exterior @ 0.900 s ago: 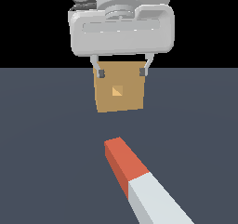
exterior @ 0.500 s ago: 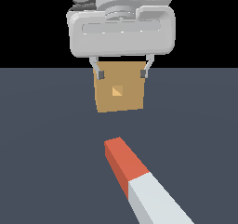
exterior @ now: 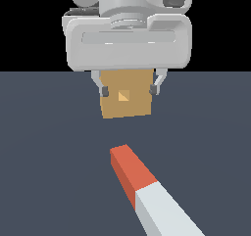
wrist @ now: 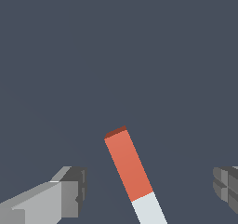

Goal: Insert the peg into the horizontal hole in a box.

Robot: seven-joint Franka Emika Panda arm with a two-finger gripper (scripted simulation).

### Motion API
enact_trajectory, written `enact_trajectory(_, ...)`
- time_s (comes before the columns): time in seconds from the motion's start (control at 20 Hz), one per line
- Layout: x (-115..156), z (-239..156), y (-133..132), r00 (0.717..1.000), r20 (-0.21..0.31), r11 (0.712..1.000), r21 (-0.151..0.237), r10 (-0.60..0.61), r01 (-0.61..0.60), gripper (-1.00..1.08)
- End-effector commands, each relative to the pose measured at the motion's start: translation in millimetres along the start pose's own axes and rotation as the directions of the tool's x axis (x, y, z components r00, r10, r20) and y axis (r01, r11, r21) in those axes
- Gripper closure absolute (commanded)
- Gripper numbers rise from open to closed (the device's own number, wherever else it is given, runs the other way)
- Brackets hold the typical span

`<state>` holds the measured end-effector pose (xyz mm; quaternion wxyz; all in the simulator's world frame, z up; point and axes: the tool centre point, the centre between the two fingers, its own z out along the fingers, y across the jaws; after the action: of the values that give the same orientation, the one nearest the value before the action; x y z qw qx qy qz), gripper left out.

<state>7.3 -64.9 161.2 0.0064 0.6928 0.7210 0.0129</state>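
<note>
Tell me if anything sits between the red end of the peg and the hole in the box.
Nothing visible does. The peg lies on bare dark floor, its red end toward the box, apart from it. The hole faces the exterior camera. The open gripper hangs in front of the box in that view, fingers either side of the hole.

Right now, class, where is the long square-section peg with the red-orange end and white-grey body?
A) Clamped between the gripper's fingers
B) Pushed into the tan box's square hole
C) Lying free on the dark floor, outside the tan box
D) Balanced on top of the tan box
C: the peg lies on the floor, apart from the box, whose hole is empty; the gripper is open, its fingers wide of the peg.
</note>
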Motion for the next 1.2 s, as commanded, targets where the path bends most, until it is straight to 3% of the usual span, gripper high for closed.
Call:
enact_trajectory(0.0, -13.3, 8.0, 0.0, 0.999, 0.0, 0.999, 0.003, -0.034, 0.034, -0.92)
enact_trajectory(0.7, -101.2, 62.7, 16.3, 0.962, -0.002, 0.962, 0.02, -0.272, 0.272, -0.92)
enact_trajectory(1.15, -136.7, 85.9, 31.9, 0.929, -0.003, 0.928, 0.027, -0.371, 0.371, -0.92)
